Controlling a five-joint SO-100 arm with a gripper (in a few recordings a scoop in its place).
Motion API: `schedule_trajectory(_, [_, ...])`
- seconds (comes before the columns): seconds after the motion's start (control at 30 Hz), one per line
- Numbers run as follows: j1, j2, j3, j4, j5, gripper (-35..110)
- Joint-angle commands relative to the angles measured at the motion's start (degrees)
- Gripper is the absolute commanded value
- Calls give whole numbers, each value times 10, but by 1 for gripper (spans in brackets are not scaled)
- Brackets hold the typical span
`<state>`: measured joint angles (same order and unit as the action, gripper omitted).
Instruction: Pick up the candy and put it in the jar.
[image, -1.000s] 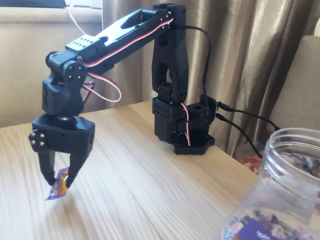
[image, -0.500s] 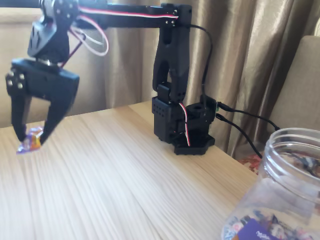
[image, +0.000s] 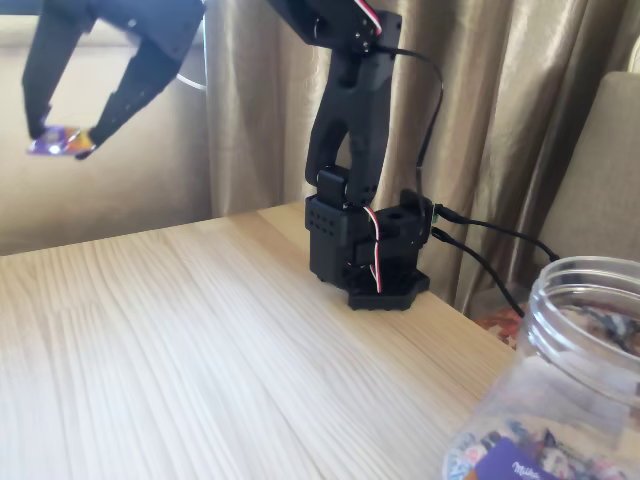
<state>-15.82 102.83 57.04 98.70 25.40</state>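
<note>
High at the upper left of the fixed view, my black gripper (image: 63, 140) is shut on the candy (image: 60, 143), a small purple sweet with an orange middle pinched between the fingertips. It hangs well above the wooden table (image: 200, 340). The jar (image: 560, 390), clear plastic with a ribbed wide mouth and a purple label, stands at the lower right corner, far from the gripper. Colourful sweets show through its wall.
The arm's black base (image: 365, 255) stands at the table's back edge, with cables (image: 490, 235) running off to the right. Beige curtains hang behind. A chair back (image: 600, 170) rises at the right edge.
The gripper has risen steadily with the candy in it, from just above the table to high at the upper left. The arm has swung upward. The jar has not moved.
</note>
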Motion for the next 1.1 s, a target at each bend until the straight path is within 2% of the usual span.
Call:
schedule_trajectory(0.0, [-45,62,-40,20,-3,0])
schedule_trajectory(0.6, [-360,129,-45,0,-16,0])
schedule_trajectory(1.07, [-628,51,-45,-123,-28,0])
